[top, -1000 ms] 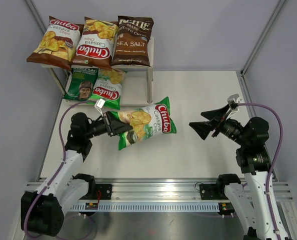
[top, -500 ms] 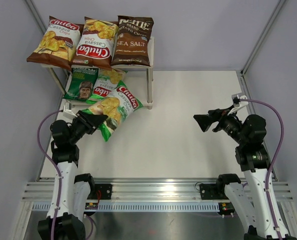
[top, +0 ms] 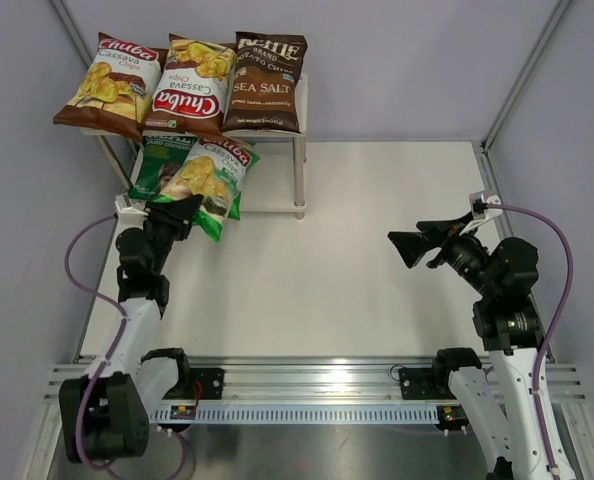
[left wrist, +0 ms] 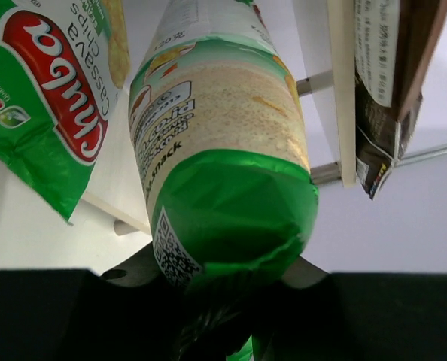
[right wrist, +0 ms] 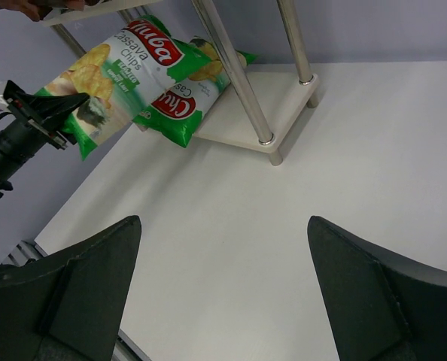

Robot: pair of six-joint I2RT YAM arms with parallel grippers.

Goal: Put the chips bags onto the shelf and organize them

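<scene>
Green Chuba bag clamped in left gripper, at shelf lower board; right gripper apart.

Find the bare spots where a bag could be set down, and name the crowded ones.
Free: the lower board's right end, by the shelf's right legs, and the table beyond them. Crowded: the top board, three bags across, and the lower board's left, where the left hand holds a green bag.

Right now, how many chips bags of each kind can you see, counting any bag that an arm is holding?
Brown Chuba Cassava bags: 2
Green Chuba Cassava bags: 2
Kettle Sea Salt bag: 1
Dark green bag: 1
Total: 6
</scene>
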